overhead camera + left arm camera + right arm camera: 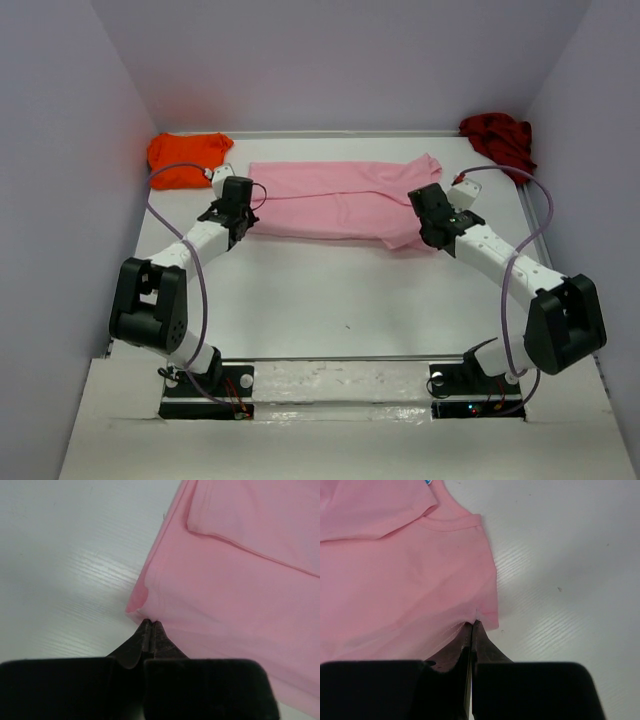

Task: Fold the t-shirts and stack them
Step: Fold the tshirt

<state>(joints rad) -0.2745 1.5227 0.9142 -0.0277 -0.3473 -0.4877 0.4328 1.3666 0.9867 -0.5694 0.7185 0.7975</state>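
Since left hand point(150, 624) and right hand point(472, 625) each clench a near corner of the pink t-shirt point(330, 198), lift together — level, taut. Lay near edge onto far edge.

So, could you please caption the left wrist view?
Left claw shut on a corner of the pink t-shirt, white table beside.

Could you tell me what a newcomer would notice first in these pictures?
The pink t-shirt lies stretched across the middle of the white table, with the left tool and the right tool each shut on a near corner of it. An orange t-shirt sits bunched in the far left corner, a dark red t-shirt in the far right.
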